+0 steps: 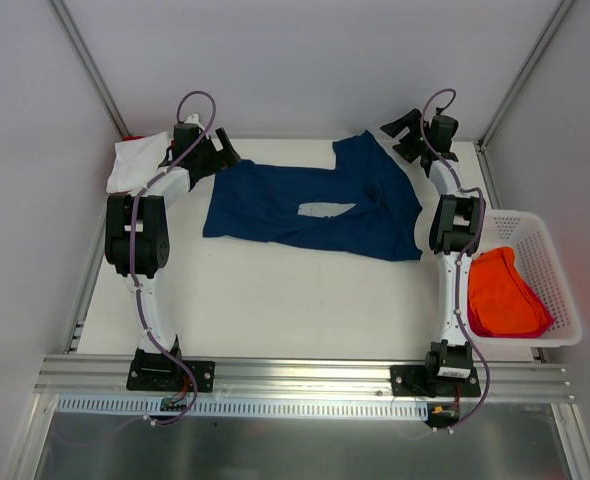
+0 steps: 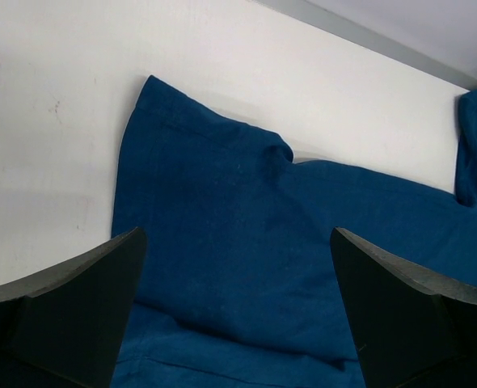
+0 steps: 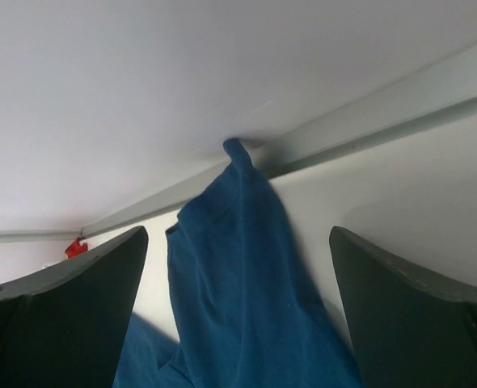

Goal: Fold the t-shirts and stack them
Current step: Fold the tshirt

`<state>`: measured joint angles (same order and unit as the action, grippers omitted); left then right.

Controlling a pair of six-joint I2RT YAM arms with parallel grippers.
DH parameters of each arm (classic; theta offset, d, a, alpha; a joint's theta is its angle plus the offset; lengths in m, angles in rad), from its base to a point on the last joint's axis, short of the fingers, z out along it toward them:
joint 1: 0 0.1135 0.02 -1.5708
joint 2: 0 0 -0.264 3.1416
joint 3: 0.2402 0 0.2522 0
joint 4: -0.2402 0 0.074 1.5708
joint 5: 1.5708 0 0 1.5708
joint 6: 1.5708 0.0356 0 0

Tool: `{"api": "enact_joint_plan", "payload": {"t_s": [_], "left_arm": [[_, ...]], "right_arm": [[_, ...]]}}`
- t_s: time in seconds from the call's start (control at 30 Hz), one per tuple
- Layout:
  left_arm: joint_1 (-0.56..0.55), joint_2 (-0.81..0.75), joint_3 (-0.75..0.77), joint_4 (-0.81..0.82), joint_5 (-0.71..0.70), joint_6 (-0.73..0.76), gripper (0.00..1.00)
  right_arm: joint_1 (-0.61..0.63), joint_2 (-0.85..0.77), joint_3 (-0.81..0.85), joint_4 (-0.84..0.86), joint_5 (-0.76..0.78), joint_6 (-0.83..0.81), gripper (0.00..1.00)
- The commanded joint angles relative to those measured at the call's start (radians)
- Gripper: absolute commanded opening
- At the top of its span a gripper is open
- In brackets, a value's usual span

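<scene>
The navy blue t-shirt [image 1: 265, 205] lies long-ways left to right on the counter [image 1: 275, 300], with our left jaws wide and empty over its left end and our right jaws the same at its right end.

Bare tabletop [image 1: 295, 300] spans the near side of the navy t-shirt [image 1: 315, 210], open to passage. Right of this shirt stands the lattice basket [image 1: 550, 265]; at its far left lies a white shirt [image 1: 133, 165].
</scene>
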<state>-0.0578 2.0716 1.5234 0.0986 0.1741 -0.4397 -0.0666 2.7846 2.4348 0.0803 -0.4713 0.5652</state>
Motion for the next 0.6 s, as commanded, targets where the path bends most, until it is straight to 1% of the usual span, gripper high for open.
{"api": "enact_joint_plan", "payload": {"t_s": [0.0, 0.07, 0.13, 0.2, 0.4, 0.57], "left_arm": [[0.004, -0.045, 0.0, 0.039, -0.012, 0.032, 0.99], [0.004, -0.039, -0.002, 0.041, -0.01, 0.03, 0.99], [0.004, -0.041, -0.005, 0.044, -0.012, 0.035, 0.99], [0.004, -0.045, -0.011, 0.046, -0.019, 0.039, 0.99], [0.004, -0.062, -0.037, 0.058, -0.012, 0.036, 0.99], [0.004, -0.082, -0.06, 0.069, -0.012, 0.039, 0.99]], "right_arm": [[0.011, 0.007, 0.076, 0.134, 0.039, 0.036, 1.0], [0.024, 0.053, 0.114, 0.173, 0.028, 0.088, 1.0], [0.034, 0.104, 0.153, 0.187, 0.022, 0.139, 0.96], [0.053, 0.107, 0.148, 0.173, 0.037, 0.133, 0.93], [0.091, 0.09, 0.112, 0.151, 0.037, 0.124, 0.94], [0.11, 0.11, 0.105, 0.171, 0.037, 0.163, 0.93]]}}
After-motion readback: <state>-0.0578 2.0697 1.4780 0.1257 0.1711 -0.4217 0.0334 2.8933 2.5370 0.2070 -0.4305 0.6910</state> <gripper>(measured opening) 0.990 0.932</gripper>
